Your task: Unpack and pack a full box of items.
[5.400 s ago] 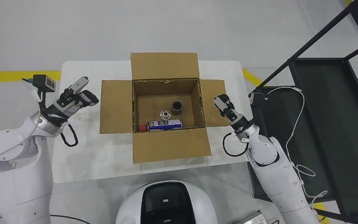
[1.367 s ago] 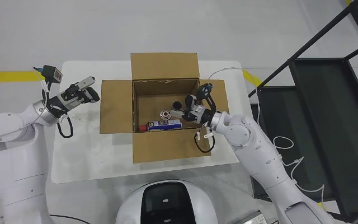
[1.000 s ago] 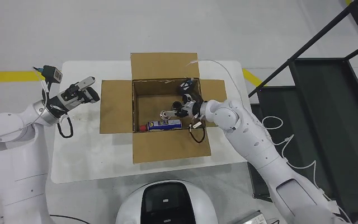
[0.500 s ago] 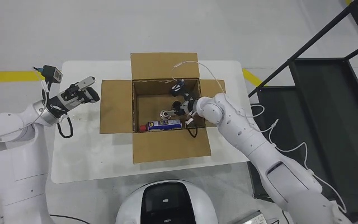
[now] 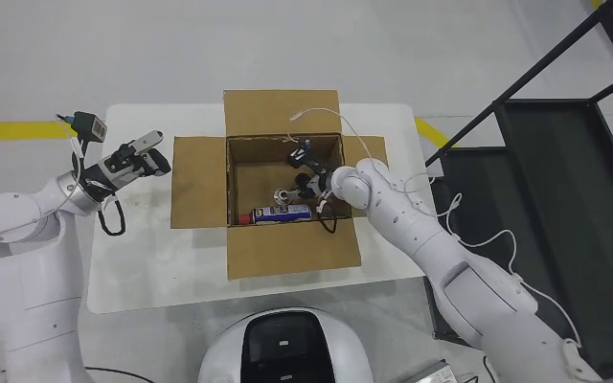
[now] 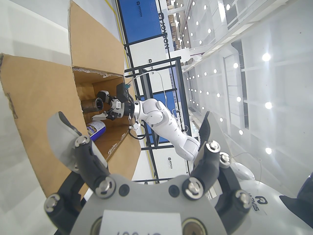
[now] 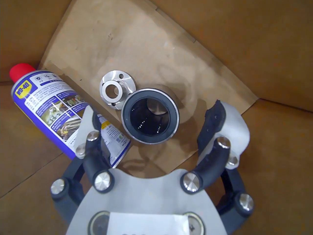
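Inside the brown cardboard box [image 7: 244,13], on a sheet of tan paper [image 7: 137,37] lining its floor, a short hollow cylinder of silver metal with a black rim [image 7: 150,117] stands with its open end up. A small shiny silver flanged collar [image 7: 117,90] lies right against its rim. The right gripper [image 7: 152,111] hangs above the cylinder with its two black-padded fingers [image 7: 91,121] spread wide to either side of it and not touching it, and a blue and yellow spray can with a red cap [image 7: 56,108] lies on its side just beside the collar, partly behind one finger
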### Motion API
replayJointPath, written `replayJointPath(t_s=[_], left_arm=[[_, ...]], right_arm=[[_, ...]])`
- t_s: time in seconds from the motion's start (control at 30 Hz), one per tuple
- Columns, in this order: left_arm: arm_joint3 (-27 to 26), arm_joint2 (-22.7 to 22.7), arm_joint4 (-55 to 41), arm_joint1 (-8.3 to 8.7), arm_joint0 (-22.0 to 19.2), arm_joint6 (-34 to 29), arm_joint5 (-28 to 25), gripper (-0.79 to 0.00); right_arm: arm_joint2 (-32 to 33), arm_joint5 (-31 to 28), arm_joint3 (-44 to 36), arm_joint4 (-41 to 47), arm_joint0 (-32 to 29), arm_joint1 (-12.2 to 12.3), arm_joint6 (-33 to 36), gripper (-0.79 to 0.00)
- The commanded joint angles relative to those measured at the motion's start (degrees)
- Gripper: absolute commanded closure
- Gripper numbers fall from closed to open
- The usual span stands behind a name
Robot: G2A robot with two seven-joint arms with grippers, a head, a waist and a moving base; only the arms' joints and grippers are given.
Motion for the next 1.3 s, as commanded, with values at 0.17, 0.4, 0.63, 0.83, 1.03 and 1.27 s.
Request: replayJointPath(t_s=[0.17, 0.4, 0.63, 0.83, 1.03, 1.27], left_arm=[[0.0, 0.0, 0.0, 0.00, 0.0, 0.0, 0.0, -0.785], [0.0, 0.0, 0.0, 0.00, 0.0, 0.0, 0.0, -0.785], [0.0, 0.0, 0.0, 0.00, 0.0, 0.0, 0.0, -0.785], [0.0, 0.0, 0.0, 0.00, 0.0, 0.0, 0.0, -0.785], [0.0, 0.0, 0.0, 0.00, 0.0, 0.0, 0.0, -0.785], [0.0, 0.0, 0.0, 0.00, 0.0, 0.0, 0.0, -0.785]], right_arm=[[-0.6, -1.7, 2.8, 0.0, 1.0, -1.0, -1.7, 0.000], [1.2, -3.2, -1.4, -0.5, 0.8, -0.5, -2.7, 0.000], [8.9, -2.2, -20.0, 0.0, -6.1, 3.3, 4.7, 0.000], [19.7, -0.4, -42.3, -2.1, -17.6, 7.4, 12.4, 0.000], [28.6, -1.5, -56.8, -4.6, -27.5, 9.9, 14.9, 0.000], [33.7, -2.2, -61.9, -4.0, -33.2, 10.9, 12.3, 0.000]])
